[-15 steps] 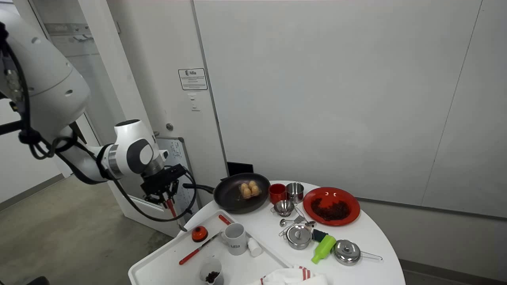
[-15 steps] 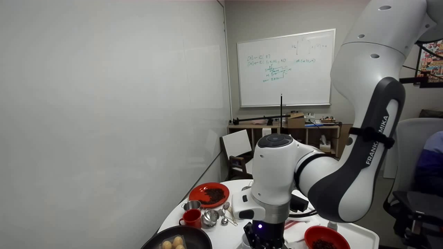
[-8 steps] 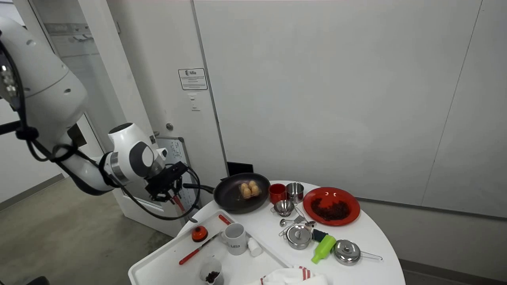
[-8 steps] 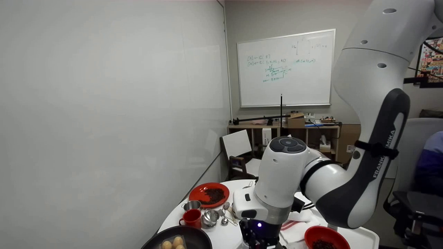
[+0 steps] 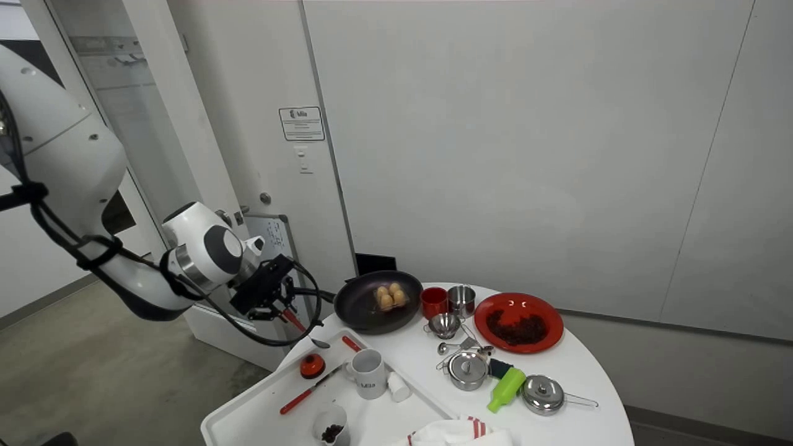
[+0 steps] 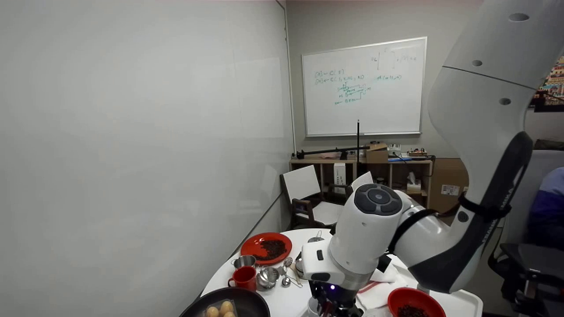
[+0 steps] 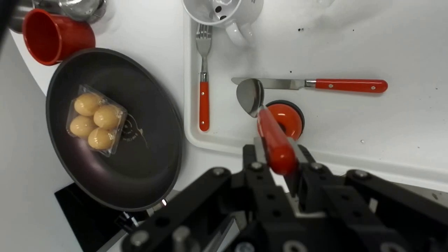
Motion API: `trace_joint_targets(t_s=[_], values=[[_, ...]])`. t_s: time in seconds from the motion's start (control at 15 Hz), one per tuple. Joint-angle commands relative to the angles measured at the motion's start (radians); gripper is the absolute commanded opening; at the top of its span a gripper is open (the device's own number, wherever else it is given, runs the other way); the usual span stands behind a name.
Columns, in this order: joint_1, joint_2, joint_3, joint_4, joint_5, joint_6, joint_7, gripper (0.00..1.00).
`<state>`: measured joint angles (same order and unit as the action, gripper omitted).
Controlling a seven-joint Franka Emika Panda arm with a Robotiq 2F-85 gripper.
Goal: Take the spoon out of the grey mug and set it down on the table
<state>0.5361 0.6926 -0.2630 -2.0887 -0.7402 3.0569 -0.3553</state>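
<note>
My gripper (image 5: 286, 306) is shut on the red handle of the spoon (image 5: 320, 344), at the tray's far-left corner. In the wrist view the gripper (image 7: 275, 144) pinches the handle, and the spoon's metal bowl (image 7: 249, 96) points away, tilted, in the air over the tray. The grey mug (image 5: 370, 379) stands upright on the tray, right of the spoon and apart from it; it also shows at the top of the wrist view (image 7: 251, 14) with dark spots inside. The white table (image 5: 588, 365) lies under everything. In an exterior view the fingertips are cut off at the bottom edge.
The white tray (image 5: 248, 393) holds a knife (image 5: 303, 396), a fork (image 7: 204, 87), an orange-red round object (image 5: 312, 366) and a cup with dark bits (image 5: 332, 427). A black pan (image 5: 353, 310) with eggs, a red cup (image 5: 433, 301) and a red plate (image 5: 489, 310) stand behind.
The arm has moved sideways and its wrist has tilted. The gripper has moved right with the spoon, whose bowl has swung right and slightly up in an exterior view, toward the tray. The grip stays shut.
</note>
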Motion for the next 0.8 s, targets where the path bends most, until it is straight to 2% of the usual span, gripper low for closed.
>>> trace_joint_targets(t_s=[0.0, 0.13, 0.27, 0.6, 0.73], values=[[0.035, 0.030, -0.017, -0.017, 0.000, 0.026, 0.035, 0.08], [0.038, 0.048, -0.013, -0.021, 0.004, 0.036, 0.040, 0.08], [0.073, 0.073, -0.052, -0.014, -0.007, 0.061, 0.073, 0.08], [0.189, 0.136, -0.196, -0.001, 0.004, 0.216, 0.157, 0.08], [0.270, 0.175, -0.289, 0.004, 0.024, 0.291, 0.185, 0.08]])
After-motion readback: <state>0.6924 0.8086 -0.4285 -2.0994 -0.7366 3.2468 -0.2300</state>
